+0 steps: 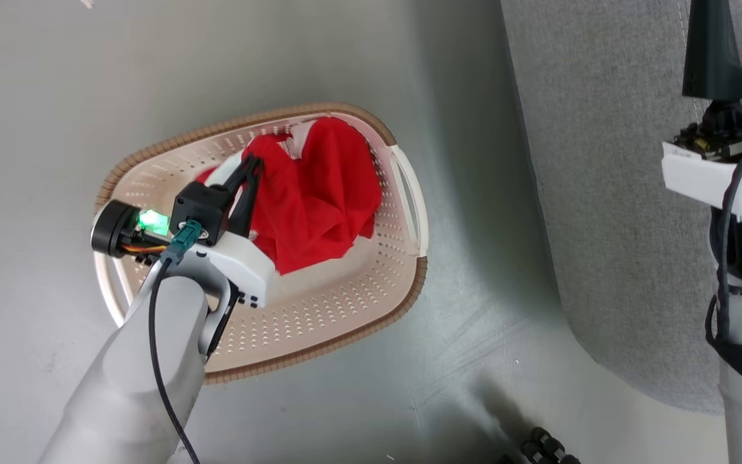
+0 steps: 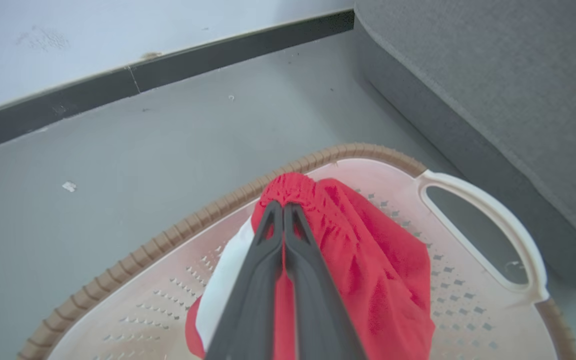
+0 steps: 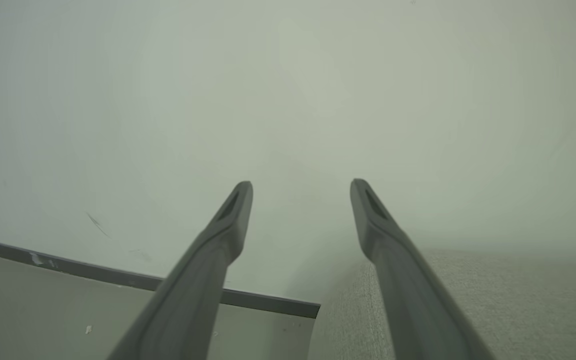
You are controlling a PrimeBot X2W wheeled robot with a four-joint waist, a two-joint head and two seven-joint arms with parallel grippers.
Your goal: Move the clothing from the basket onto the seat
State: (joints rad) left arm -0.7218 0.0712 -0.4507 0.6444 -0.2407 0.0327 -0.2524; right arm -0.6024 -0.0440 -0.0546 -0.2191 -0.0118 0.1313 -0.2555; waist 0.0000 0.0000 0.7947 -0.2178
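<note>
The left gripper (image 2: 283, 206) has its two long dark fingers pressed together, clamped on the gathered edge of the bright red soft fabric clothing (image 2: 368, 270) (a thin strip of red shows between them). From the tips the red cloth falls away to the right of the fingers, and a white panel (image 2: 228, 280) lies just to their left. The garment sits inside the oval cream perforated plastic basket (image 2: 473, 300). Its brown woven-look rim (image 2: 168, 240) curves just beyond the fingertips and its white handle (image 2: 488, 220) lies to their right. Farther right rises the large grey woven-fabric seat (image 2: 493, 75). The right gripper (image 3: 300, 187) holds its fingers wide apart, with a pale wall (image 3: 288, 75) between and beyond them. The seat's cloth lies under the right-hand finger, and a dark skirting board (image 3: 93, 272) runs behind the left-hand one.
</note>
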